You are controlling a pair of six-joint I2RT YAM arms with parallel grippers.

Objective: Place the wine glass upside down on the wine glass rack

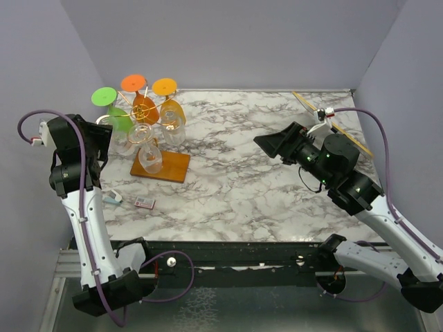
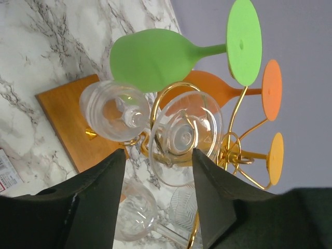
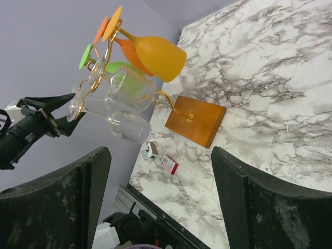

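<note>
Upper left of the overhead view: the wine glass rack (image 1: 174,164) stands on the marble table (image 1: 263,180). The clear wine glass (image 3: 127,127) hangs at the lower edge of its cluster beside the coloured glasses (image 1: 145,107), foot up in the gold wire, bowl mouth down toward the wooden base, long axis roughly vertical. My left gripper (image 2: 158,153) sits right at it with fingers apart, clamping nothing; my right gripper (image 3: 161,150), centre right, is spread wide and holds nothing.
</note>
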